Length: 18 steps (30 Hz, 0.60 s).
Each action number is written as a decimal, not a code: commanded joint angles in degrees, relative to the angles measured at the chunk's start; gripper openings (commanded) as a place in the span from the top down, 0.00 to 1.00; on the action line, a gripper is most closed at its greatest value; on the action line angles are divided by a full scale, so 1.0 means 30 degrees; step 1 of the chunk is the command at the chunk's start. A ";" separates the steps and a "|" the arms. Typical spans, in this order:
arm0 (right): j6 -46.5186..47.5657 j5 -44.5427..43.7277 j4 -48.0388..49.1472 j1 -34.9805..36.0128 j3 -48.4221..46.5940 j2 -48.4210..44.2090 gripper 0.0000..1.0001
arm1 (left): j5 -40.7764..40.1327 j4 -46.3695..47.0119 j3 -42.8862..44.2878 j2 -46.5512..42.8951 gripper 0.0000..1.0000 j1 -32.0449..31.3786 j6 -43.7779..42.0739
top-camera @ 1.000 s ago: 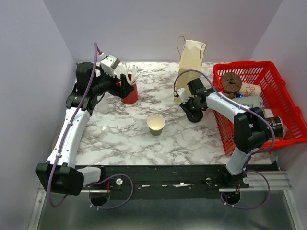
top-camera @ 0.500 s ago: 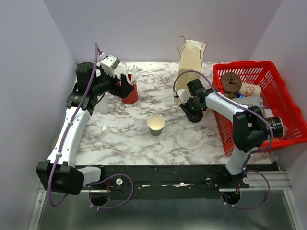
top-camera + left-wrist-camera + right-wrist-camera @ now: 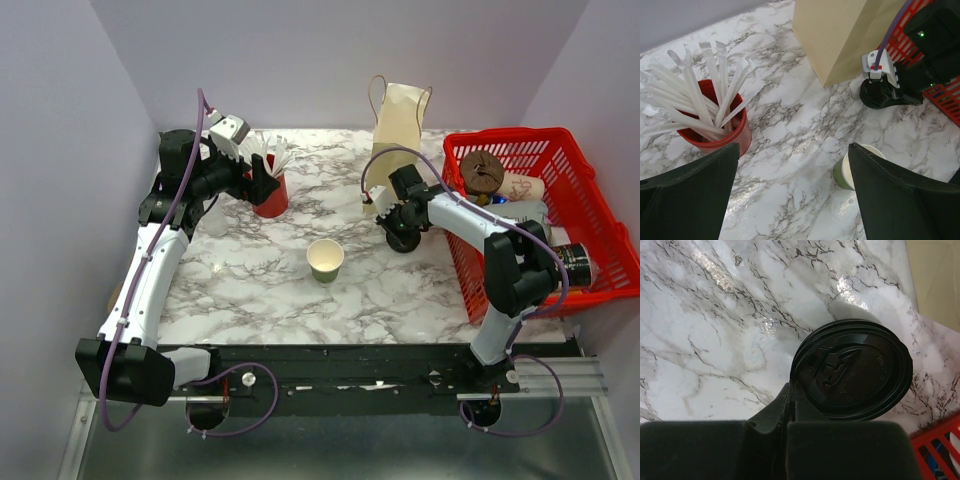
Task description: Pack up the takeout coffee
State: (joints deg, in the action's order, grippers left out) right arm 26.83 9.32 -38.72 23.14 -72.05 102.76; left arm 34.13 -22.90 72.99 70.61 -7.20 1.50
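Note:
The takeout coffee cup [image 3: 325, 260], olive-green with a cream inside, stands open and lidless in the middle of the marble table; it also shows in the left wrist view [image 3: 841, 173], partly behind my right finger. My right gripper [image 3: 399, 232] is shut on the rim of a round black plastic lid [image 3: 855, 370], holding it low over the table right of the cup, in front of the paper bag. The lid also shows in the left wrist view [image 3: 879, 95]. My left gripper [image 3: 262, 180] is open and empty, beside the red cup of white sticks [image 3: 272, 197].
A tan paper bag [image 3: 402, 120] with handles stands at the back centre. A red basket [image 3: 510, 134] with cups and a brown lid fills the right side. The red cup of sticks [image 3: 725, 132] is at the back left.
My right gripper has stayed in place with the black lid in it. The left arm and the green cup have not moved.

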 commanded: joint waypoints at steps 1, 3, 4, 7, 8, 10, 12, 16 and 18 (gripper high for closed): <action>-0.0008 -0.0237 -0.0568 -0.0036 -0.0445 -0.0851 0.99 | 0.0458 0.0191 0.0015 -0.0069 0.04 -0.0030 -0.0349; 0.0050 -0.0207 -0.0862 -0.0036 -0.0474 -0.1321 0.99 | 0.0867 -0.0449 0.0132 -0.0215 0.05 -0.0496 -0.1953; 0.0109 -0.0062 -0.1211 -0.0036 -0.0475 -0.1556 0.99 | 0.1131 -0.0715 0.0248 -0.0245 0.05 -0.0616 -0.2457; 0.0576 0.0783 -0.2467 -0.0036 -0.0709 -0.2610 0.99 | 0.2357 -0.1361 0.0134 -0.0684 0.05 -0.0939 -0.4186; 0.0752 0.1108 -0.2793 -0.0065 -0.0883 -0.3135 0.99 | 0.2625 -0.1420 -0.0013 -0.0917 0.05 -0.1055 -0.4829; 0.1454 0.2653 -0.4019 -0.0036 -0.1118 -0.3607 0.99 | 0.3472 -0.1304 -0.0625 -0.1707 0.05 -0.1435 -0.6609; 0.2127 0.3480 -0.4610 -0.0065 -0.1294 -0.4307 0.99 | 0.4264 -0.1361 -0.1008 -0.2525 0.05 -0.1758 -0.8021; 0.4849 0.7919 -0.6279 -0.0036 -0.1734 -0.5218 0.99 | 0.6229 -0.1450 -0.2674 -0.3964 0.05 -0.2753 -1.3496; 0.6661 0.9657 -0.7393 -0.0065 -0.2085 -0.5424 0.99 | 0.6231 -0.1537 -0.3088 -0.4258 0.03 -0.3778 -1.6632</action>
State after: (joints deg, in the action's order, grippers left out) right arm 35.94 23.46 -52.51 23.14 -75.85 88.36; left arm 46.06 -26.41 67.02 60.66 -14.61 -26.76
